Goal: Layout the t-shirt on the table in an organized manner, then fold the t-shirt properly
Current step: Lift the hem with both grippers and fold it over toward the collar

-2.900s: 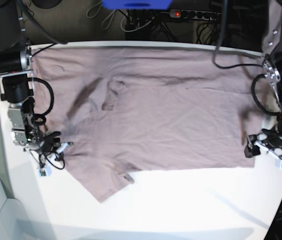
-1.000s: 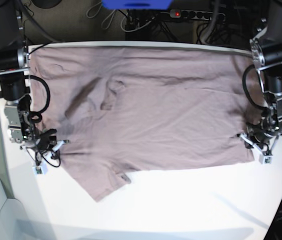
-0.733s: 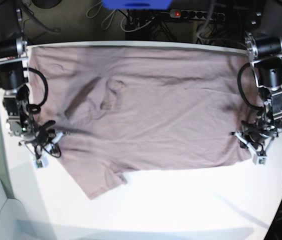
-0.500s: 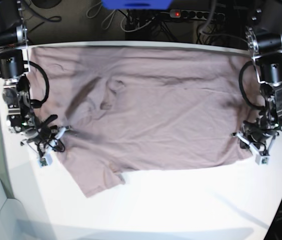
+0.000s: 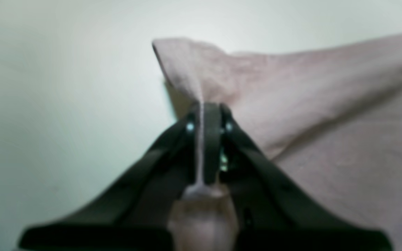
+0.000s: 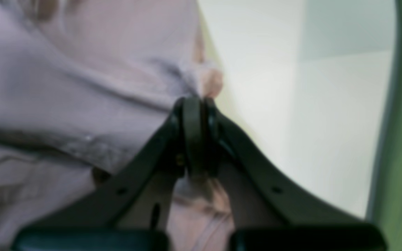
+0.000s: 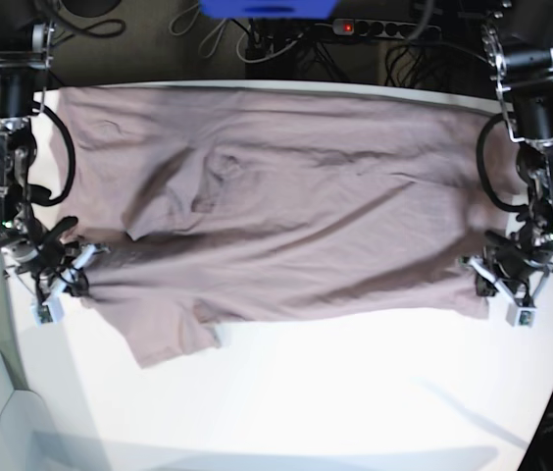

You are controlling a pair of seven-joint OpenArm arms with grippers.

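Both my grippers clamped on t-shirt [image 7: 286, 206], spread across far half of table [image 7: 355, 392]. Right gripper pinches hem corner; left gripper pinches shoulder edge by sleeve. To do well: pull outward evenly, keep cloth low, taut. Wrist views blurred; collar hard to make out; far edge possibly overhanging.

Under my arms: one white matte surface [image 7: 355, 392] with a curved near edge. Directly on it lies a mauve t-shirt [image 7: 296, 216], spread wide across the far half, creased, one sleeve [image 7: 174, 339] angled toward the near side.
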